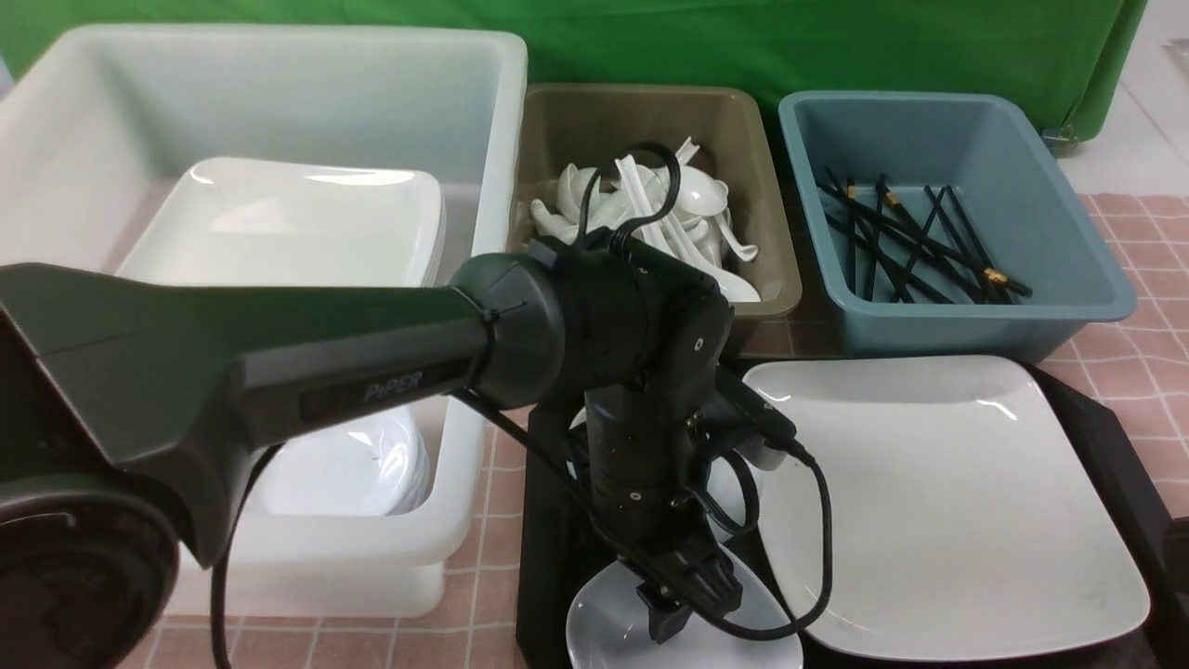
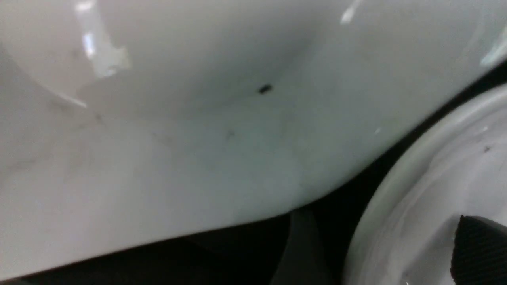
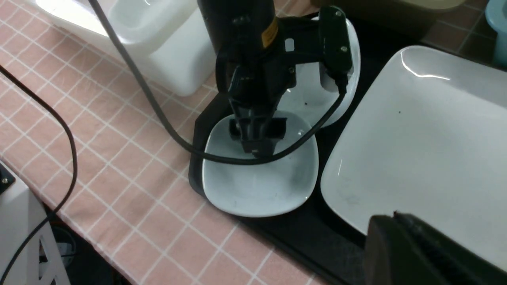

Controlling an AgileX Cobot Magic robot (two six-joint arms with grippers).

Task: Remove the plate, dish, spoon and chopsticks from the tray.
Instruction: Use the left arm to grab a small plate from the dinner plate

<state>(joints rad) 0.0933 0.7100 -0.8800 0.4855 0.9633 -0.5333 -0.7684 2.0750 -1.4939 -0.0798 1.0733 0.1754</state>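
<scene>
Your left gripper [image 1: 689, 604] points straight down at the far rim of a small white dish [image 3: 257, 186], which sits beneath it on the tray [image 1: 548, 548]. Its jaws stand wide apart. A second dish [image 3: 313, 99] lies just beyond it, and the plate [image 1: 947, 502] covers the tray to its right. Farther beyond, spoons [image 1: 650, 214] lie in the olive tub [image 1: 557, 121] and chopsticks [image 1: 910, 242] in the blue tub [image 1: 1022, 177]. Your right gripper [image 3: 392, 225] hangs off to the right of the plate, jaws together.
</scene>
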